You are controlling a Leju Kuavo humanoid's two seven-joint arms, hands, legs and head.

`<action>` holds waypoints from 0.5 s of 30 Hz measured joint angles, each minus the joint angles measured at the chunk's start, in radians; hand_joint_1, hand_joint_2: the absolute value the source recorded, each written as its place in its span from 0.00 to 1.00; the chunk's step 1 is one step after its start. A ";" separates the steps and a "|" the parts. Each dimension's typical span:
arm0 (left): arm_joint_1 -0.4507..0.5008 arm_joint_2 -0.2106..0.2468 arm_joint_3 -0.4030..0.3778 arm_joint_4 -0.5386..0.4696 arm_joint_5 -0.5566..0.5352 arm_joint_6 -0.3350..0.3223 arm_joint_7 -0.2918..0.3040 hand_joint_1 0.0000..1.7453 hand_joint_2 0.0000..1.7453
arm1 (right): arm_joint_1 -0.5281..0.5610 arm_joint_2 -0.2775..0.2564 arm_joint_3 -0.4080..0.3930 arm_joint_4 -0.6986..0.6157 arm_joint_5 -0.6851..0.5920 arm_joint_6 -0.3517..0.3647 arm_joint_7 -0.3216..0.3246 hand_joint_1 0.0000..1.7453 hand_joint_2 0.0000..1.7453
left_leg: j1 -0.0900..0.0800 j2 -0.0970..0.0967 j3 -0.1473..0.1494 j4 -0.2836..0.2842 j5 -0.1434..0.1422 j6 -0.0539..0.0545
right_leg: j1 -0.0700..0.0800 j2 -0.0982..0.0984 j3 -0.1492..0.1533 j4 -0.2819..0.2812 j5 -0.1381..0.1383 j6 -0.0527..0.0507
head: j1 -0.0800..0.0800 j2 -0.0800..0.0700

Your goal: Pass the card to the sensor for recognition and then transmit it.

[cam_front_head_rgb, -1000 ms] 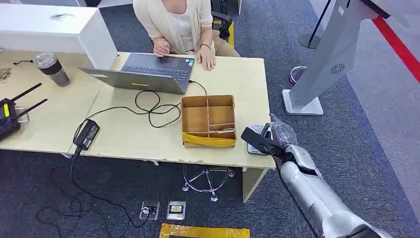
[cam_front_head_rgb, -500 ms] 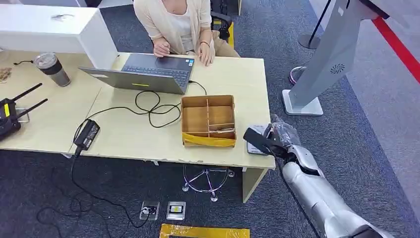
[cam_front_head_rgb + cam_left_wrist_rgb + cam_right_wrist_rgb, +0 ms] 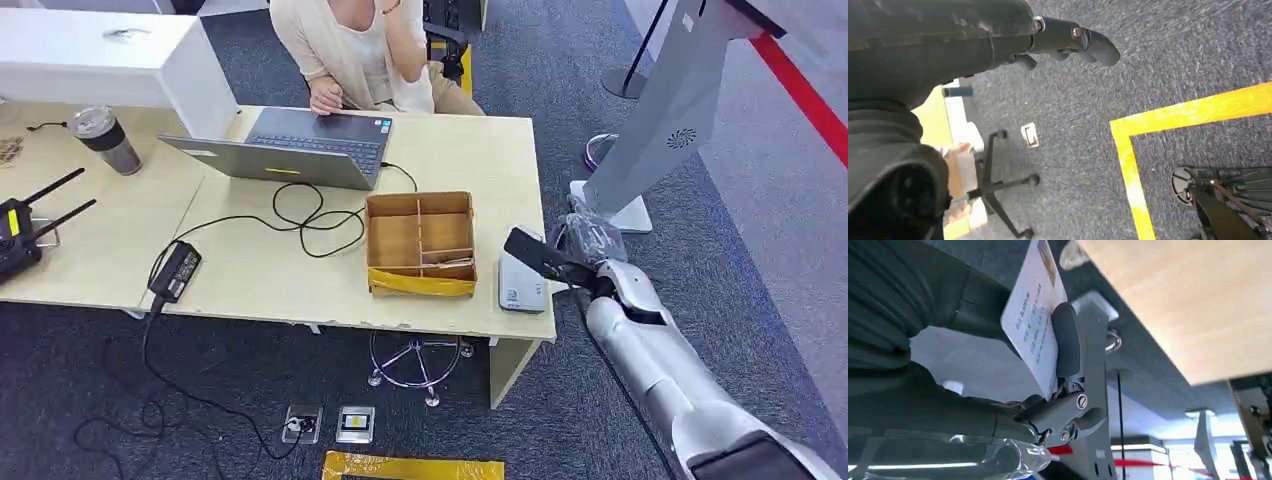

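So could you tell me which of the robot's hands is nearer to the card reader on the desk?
Right. The right hand, holding the card, hovers just beside the reader at the desk's corner. The left hand hangs low over the carpet, away from it.

**Print on the card, some of it readable**

Right wrist view, and there's the white card (image 3: 1033, 315), face toward us. Several short lines of dark print run along it, with a gold-brown patch at one end, and some of the letters can be read, such as "BLACKPINK". Over to the head view: the grey sensor (image 3: 522, 280) carries a small mark near one corner, too tiny to make out. The laptop (image 3: 300, 145) shows a blue sticker at its corner, also unreadable.
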State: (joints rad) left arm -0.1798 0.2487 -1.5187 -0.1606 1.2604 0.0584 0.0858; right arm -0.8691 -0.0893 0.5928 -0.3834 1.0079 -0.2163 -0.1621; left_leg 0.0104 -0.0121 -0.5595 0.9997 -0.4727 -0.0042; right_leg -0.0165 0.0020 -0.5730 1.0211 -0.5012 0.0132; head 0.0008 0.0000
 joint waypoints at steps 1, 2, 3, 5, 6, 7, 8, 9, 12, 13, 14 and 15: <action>0.000 0.001 0.000 0.000 -0.008 -0.005 -0.003 0.00 0.00 | -0.017 -0.002 -0.001 -0.003 0.008 0.005 0.000 1.00 1.00 | 0.000 0.000 0.000 0.000 0.000 0.000 | 0.000 0.000 0.000 0.000 0.000 0.000 | 0.000 0.000; 0.000 0.003 0.000 0.000 -0.014 -0.009 -0.008 0.00 0.00 | -0.034 -0.003 -0.002 -0.005 0.017 0.008 -0.002 1.00 1.00 | 0.000 0.000 0.000 0.000 0.000 -0.001 | 0.000 0.000 0.000 0.000 0.000 0.000 | -0.001 0.000; 0.000 0.006 0.000 0.000 -0.023 -0.013 -0.011 0.00 0.00 | -0.049 -0.003 -0.002 -0.010 0.022 0.011 -0.002 1.00 1.00 | 0.000 0.000 0.000 0.000 0.000 -0.001 | 0.000 0.000 0.000 0.000 0.000 0.000 | 0.000 0.000; 0.000 0.007 0.000 0.000 -0.034 -0.016 -0.014 0.00 0.00 | -0.069 -0.002 -0.002 -0.018 0.034 0.015 -0.002 1.00 1.00 | 0.000 0.000 0.000 0.000 0.000 -0.001 | 0.000 0.000 0.000 0.000 0.000 0.000 | 0.000 0.000; 0.000 0.008 0.000 0.000 -0.040 -0.016 -0.015 0.00 0.00 | -0.078 0.002 -0.002 -0.020 0.038 0.018 -0.002 1.00 1.00 | 0.000 0.000 0.000 0.000 0.000 -0.001 | 0.000 0.000 0.000 0.000 0.000 0.000 | 0.000 0.000; 0.000 0.008 0.000 0.000 -0.047 -0.018 -0.016 0.00 0.00 | -0.088 0.007 -0.001 -0.022 0.045 0.020 -0.002 1.00 1.00 | 0.000 0.000 -0.001 0.000 0.000 -0.001 | 0.000 0.000 0.000 0.000 0.000 0.000 | 0.000 0.000; 0.000 0.008 0.000 0.000 -0.053 -0.019 -0.018 0.00 0.00 | -0.096 0.016 -0.001 -0.026 0.051 0.022 -0.001 1.00 1.00 | 0.000 0.000 -0.001 0.000 0.000 -0.001 | 0.000 0.000 0.000 0.000 0.000 0.000 | 0.000 0.000; -0.001 0.009 0.000 0.000 -0.061 -0.020 -0.022 0.00 0.00 | -0.104 0.028 0.000 -0.026 0.052 0.022 0.001 1.00 1.00 | 0.000 0.000 -0.001 0.000 0.000 -0.001 | 0.000 0.000 0.000 0.000 0.000 0.000 | 0.000 0.000; -0.003 0.010 0.000 0.000 -0.081 -0.026 -0.039 0.00 0.00 | -0.124 0.070 -0.001 -0.026 0.048 0.021 0.009 1.00 1.00 | 0.001 0.000 0.000 0.000 0.000 -0.001 | 0.001 0.000 0.000 0.000 0.000 0.000 | 0.000 0.000; -0.003 0.010 0.000 0.000 -0.086 -0.028 -0.044 0.00 0.00 | -0.130 0.081 -0.001 -0.026 0.044 0.021 0.010 1.00 1.00 | 0.001 0.000 0.000 0.000 0.000 -0.001 | 0.001 0.000 0.000 0.000 0.000 0.000 | 0.000 0.000; -0.003 0.010 0.000 0.000 -0.092 -0.029 -0.045 0.00 0.00 | -0.136 0.093 -0.001 -0.026 0.042 0.021 0.010 1.00 1.00 | 0.001 -0.001 -0.001 0.000 0.000 -0.001 | 0.001 0.000 0.000 0.000 0.000 0.000 | 0.000 0.000; -0.002 0.010 0.000 0.000 -0.095 -0.030 -0.046 0.00 0.00 | -0.141 0.103 -0.001 -0.026 0.040 0.021 0.011 1.00 1.00 | 0.001 -0.001 -0.001 0.000 0.001 -0.001 | 0.001 0.000 0.000 0.000 0.000 0.000 | 0.000 0.000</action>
State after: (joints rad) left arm -0.1822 0.2586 -1.5187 -0.1606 1.1658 0.0286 0.0397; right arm -1.0104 0.0138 0.5921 -0.4093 1.0479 -0.1949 -0.1514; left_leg 0.0116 -0.0126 -0.5600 0.9996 -0.4722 -0.0049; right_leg -0.0154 0.0016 -0.5732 1.0214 -0.5010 0.0132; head 0.0008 0.0000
